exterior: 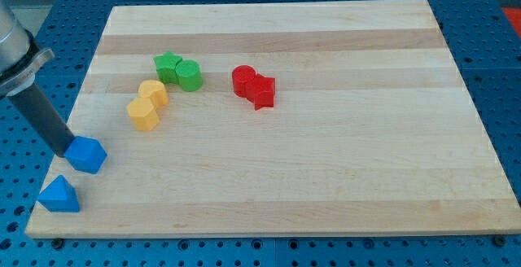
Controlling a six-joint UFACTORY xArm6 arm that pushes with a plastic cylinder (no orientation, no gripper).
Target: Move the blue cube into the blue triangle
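A pale wooden board (326, 177) made of joined planks lies on a blue perforated table surface (501, 55). There is no pincer on this arm, so nothing opens or closes and nothing is held: the arm ends in a straight dark rod that comes down from the view's upper left, and my tip (65, 152) rests on the board near its left edge. The tip is touching the upper left side of the blue cube (87, 154), a small solid block with faceted faces, sitting just to the tip's right. The blue triangle (59, 194), a small blue wedge-shaped block, lies near the board's bottom left corner, below and slightly left of the cube, close to it but apart. Farther up the board sit a yellow pair (147, 104), a green pair (179, 72) and a red pair (254, 85) of blocks, each pair touching, all well apart from the tip.
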